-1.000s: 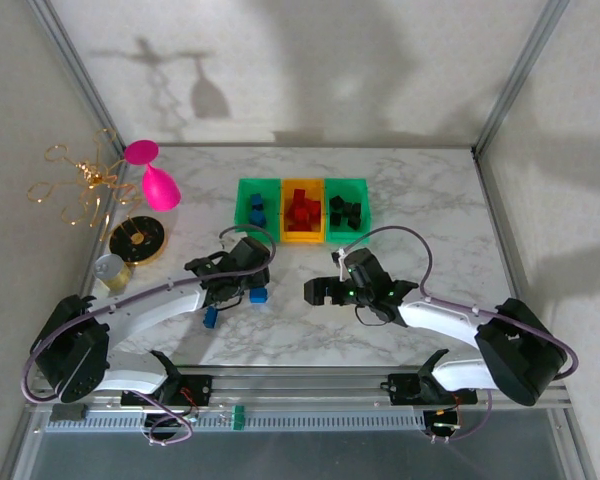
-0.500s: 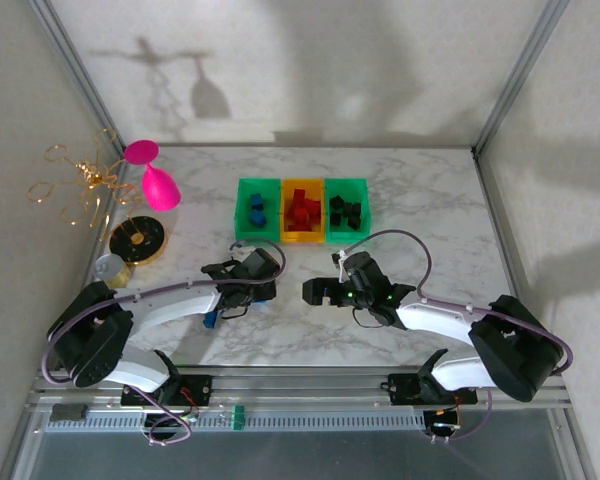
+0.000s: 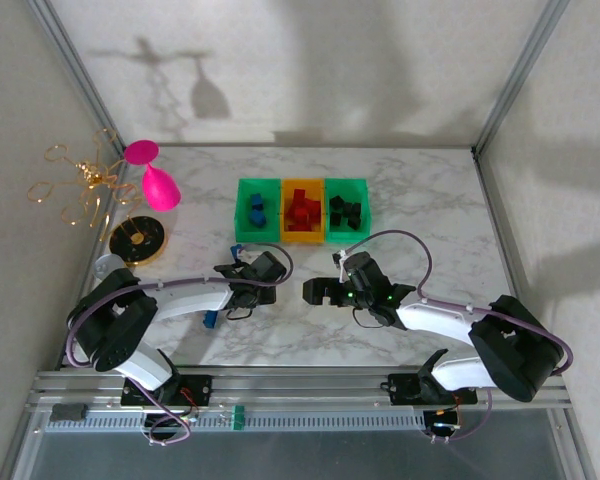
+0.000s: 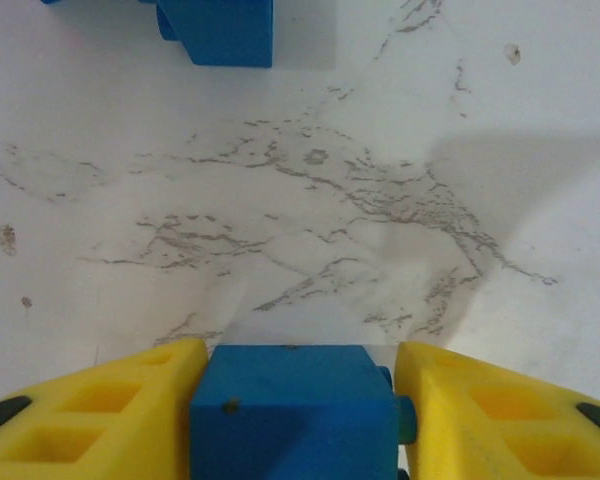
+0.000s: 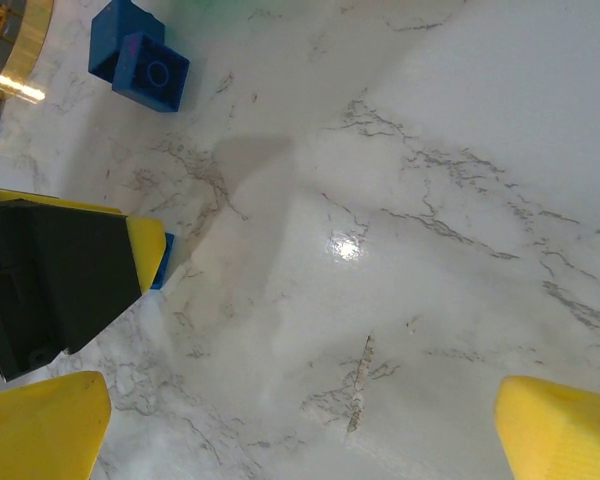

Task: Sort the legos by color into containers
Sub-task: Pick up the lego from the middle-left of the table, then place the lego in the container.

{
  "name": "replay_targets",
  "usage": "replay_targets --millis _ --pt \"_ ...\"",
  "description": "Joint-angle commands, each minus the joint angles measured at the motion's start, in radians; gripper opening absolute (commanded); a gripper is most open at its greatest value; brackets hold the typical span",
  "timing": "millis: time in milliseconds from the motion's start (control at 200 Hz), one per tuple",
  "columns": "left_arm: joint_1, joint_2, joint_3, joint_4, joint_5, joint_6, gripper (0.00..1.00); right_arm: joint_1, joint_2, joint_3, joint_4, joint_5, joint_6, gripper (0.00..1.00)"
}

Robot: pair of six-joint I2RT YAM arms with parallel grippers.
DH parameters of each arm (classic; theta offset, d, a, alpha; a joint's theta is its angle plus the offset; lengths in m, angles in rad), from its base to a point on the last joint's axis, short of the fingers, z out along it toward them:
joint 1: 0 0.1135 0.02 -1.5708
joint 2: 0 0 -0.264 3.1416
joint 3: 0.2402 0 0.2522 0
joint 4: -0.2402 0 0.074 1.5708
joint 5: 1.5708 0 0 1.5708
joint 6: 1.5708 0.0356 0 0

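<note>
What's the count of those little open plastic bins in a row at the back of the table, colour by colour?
Green rectangular plastic bins: 2
Orange-yellow rectangular plastic bin: 1
Total: 3

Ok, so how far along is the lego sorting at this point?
Mostly done: blue bricks sit in the left green bin, red bricks in the orange bin, black bricks in the right green bin. In hand: the left gripper is shut on a blue brick. Left: binning it, plus a second blue brick loose on the table by the left arm. The right gripper is open, empty.
</note>
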State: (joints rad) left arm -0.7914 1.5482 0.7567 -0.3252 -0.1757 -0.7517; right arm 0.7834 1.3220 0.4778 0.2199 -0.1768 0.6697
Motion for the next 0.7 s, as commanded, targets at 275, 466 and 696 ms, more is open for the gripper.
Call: replay_targets --millis 275,466,696 --pt "-0.006 -0.114 0.095 -0.136 -0.121 0.035 0.45 -0.051 -0.076 0.033 -0.021 -0.057 0.027 0.99" --pt "0.072 -0.09 0.258 -0.177 -0.162 0.119 0.45 -0.109 -0.12 0.087 -0.064 -0.052 0.01 0.99" --pt "0.189 0.06 0.507 -0.168 -0.192 0.216 0.45 -0.157 -0.138 0.137 -0.092 -0.03 0.005 0.99"
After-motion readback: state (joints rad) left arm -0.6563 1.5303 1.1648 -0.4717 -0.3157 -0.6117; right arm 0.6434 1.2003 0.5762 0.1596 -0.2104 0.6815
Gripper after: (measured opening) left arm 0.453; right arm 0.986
